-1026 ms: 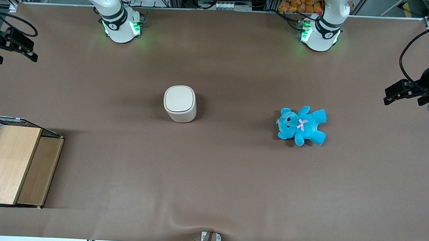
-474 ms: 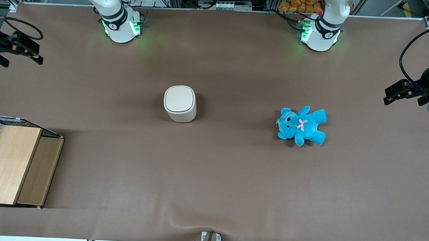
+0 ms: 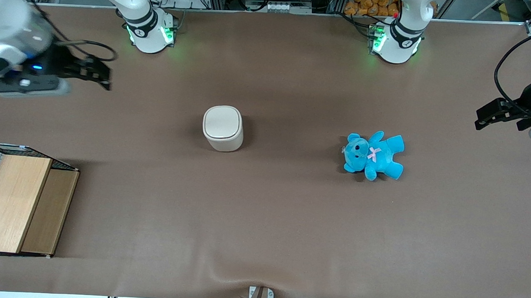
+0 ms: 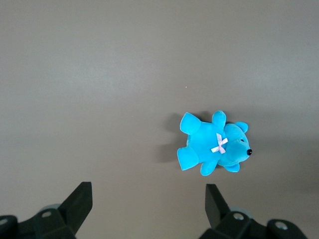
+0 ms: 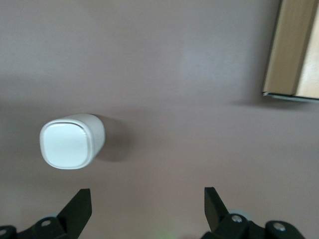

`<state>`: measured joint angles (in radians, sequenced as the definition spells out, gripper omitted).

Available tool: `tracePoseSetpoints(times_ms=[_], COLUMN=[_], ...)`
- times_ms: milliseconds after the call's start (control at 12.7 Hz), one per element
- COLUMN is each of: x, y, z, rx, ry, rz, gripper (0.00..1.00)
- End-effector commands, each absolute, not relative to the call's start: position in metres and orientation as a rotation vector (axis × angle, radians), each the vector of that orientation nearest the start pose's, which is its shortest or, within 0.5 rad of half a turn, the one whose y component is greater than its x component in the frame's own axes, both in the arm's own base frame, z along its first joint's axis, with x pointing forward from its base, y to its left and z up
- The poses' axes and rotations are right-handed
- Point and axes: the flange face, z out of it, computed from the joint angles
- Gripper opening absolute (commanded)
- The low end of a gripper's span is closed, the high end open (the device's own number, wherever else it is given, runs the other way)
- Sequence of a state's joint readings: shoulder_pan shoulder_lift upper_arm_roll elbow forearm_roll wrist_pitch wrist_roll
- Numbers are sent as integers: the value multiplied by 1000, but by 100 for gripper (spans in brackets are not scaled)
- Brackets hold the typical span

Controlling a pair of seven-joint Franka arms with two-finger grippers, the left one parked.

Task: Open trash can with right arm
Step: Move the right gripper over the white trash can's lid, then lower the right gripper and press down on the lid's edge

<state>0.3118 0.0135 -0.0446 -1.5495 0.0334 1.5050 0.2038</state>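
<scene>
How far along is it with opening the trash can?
Early stage. Done: nothing; the trash can stands with its lid flat and shut. In hand: the claw, open, is in the air toward the working arm's end, well short of the can. Left: reaching the lid and flipping it up.

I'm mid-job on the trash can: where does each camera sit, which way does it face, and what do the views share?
Front view: high, facing both arm bases, looking down on the trash can, teddy, wooden box and the right arm's end effector.
Right wrist view: on the working arm, looking down at the trash can, lid shut; open fingertips show.
Left wrist view: on the parked arm, above the teddy.
Shared: front and right wrist both show can and box.
</scene>
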Motion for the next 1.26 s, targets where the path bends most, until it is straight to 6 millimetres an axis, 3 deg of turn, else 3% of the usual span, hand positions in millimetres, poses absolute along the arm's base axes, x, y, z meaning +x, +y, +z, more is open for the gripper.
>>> tracePoseSetpoints(times_ms=[0, 237, 474, 632, 789, 947, 1026, 1184], x=[522, 511, 495, 480, 477, 471, 467, 465], y=[201, 251, 282, 301, 305, 316, 321, 326], z=[588, 537, 491, 464, 443, 421, 410, 387], rx=[-3134, -3152, -3167, -3197, -3205, -3203, -3197, -3203], ry=[-44, -4, 11, -79, -71, -62, -51, -74], rz=[103, 147, 154, 117, 122, 117, 103, 100], gripper=[100, 100, 98, 76, 55, 26, 17, 9])
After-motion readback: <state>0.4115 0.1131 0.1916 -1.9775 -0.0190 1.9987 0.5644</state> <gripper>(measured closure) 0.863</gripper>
